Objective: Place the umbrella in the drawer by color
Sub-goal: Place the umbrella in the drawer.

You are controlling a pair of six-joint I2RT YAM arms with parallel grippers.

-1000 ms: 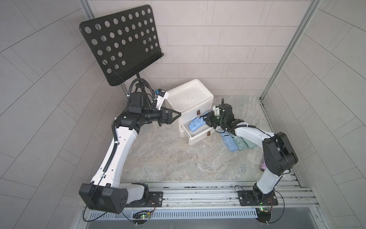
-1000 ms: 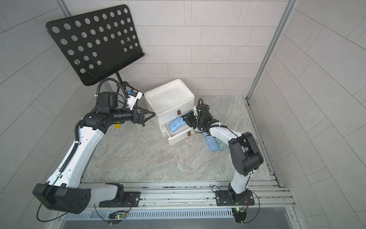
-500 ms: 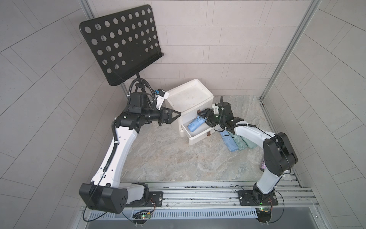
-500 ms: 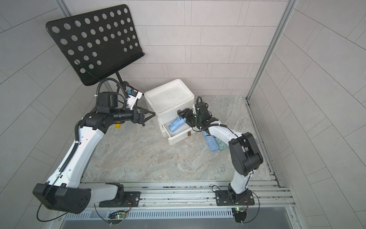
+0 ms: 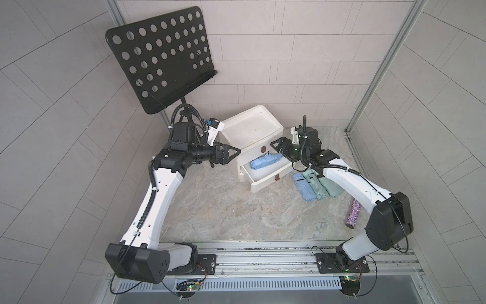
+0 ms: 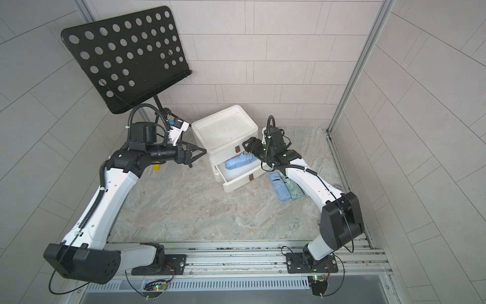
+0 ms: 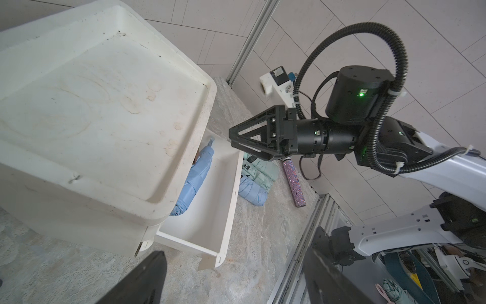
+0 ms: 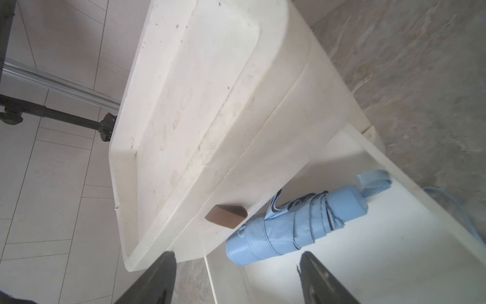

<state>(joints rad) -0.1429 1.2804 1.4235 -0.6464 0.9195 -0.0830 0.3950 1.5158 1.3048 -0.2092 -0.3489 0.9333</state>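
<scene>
The blue umbrella point(image 5: 265, 161) lies in the pulled-out lower drawer point(image 5: 264, 183) of the white drawer unit point(image 5: 249, 129) at the bench's point(image 5: 223, 210) back edge, one side tucked under the upper drawer's front (strap end toward the drawer's right wall). The right gripper point(image 5: 275, 146) hovers just above that end, jaws apart and empty. The left gripper point(image 5: 236, 152), likewise spread and empty, hangs beside the unit's left wall. Three more folded umbrellas point(image 5: 315, 185) lie just right of the drawer, and open marble runs from the drawer's lip to the bench's front edge.
</scene>
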